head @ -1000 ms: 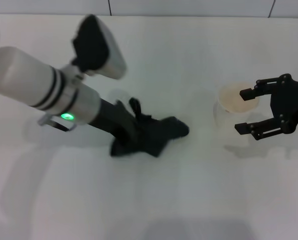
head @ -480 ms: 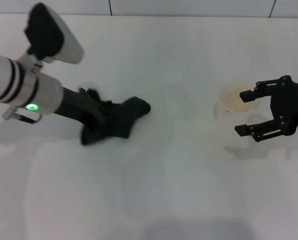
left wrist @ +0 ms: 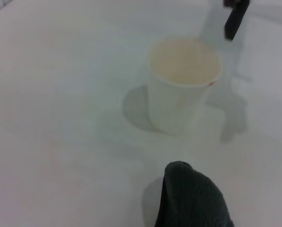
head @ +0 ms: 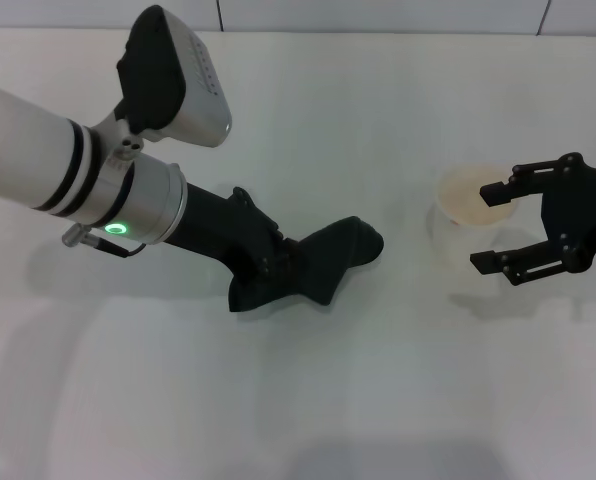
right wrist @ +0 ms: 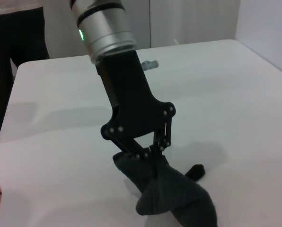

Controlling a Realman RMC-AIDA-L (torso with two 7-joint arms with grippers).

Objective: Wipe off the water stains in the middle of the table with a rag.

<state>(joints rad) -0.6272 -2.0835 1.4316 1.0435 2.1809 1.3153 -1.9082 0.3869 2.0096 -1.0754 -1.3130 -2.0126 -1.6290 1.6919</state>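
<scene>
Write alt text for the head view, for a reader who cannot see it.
The left gripper holds a dark rag over the middle of a white table, its white arm reaching in from the left. To the right, a paper cup of pale orange liquid stands below and just left of the open fingers of the right gripper. No stain shows on the table.

A white paper cup (head: 466, 213) stands upright — pale orange-tinted inside — casting a soft shadow.

The rag (head: 313, 268) hides the left hand's (head: 278, 268) fingertips — any stains too.
</scene>
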